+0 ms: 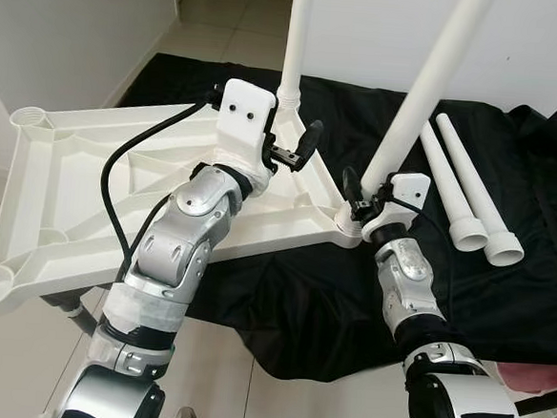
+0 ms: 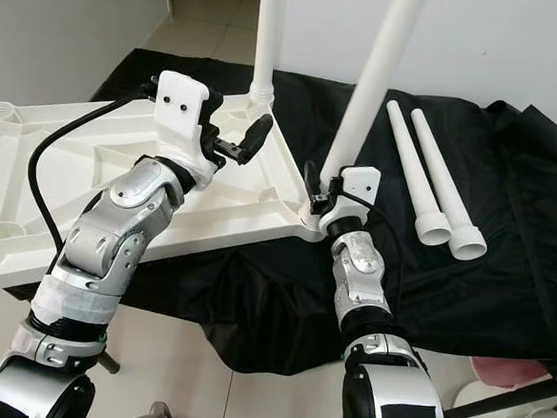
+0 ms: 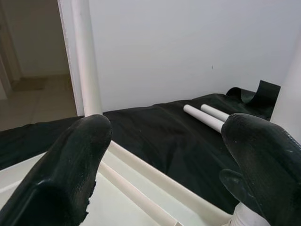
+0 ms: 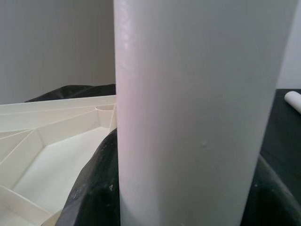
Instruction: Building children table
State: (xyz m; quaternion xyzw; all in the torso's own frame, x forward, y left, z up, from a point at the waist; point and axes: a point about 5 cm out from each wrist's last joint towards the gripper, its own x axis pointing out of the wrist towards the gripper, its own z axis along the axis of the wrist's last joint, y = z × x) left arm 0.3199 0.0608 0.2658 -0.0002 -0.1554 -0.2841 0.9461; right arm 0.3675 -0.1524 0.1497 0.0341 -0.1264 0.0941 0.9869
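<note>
The upturned white tabletop (image 1: 89, 186) lies ribs-up, partly jutting out over the floor, partly on the black cloth (image 1: 281, 305), so its corner sockets face upward. At its near corner the right gripper (image 1: 367, 198) clamps a slanted leg (image 1: 425, 90), apparently seating it. The left gripper (image 1: 292, 151), fingers spread and empty, hovers beside an upright leg (image 1: 297, 38) at the far corner. Two spare legs (image 1: 471, 189) lie farther back on the cloth.

Both eye views are looking forward and down from the head, sharing the upturned white tabletop (image 1: 89, 186) on the black cloth (image 2: 503, 273). The left wrist camera is facing across it toward the wall at 12 o'clock. The right wrist camera is sitting very close against a leg (image 4: 188, 113).
</note>
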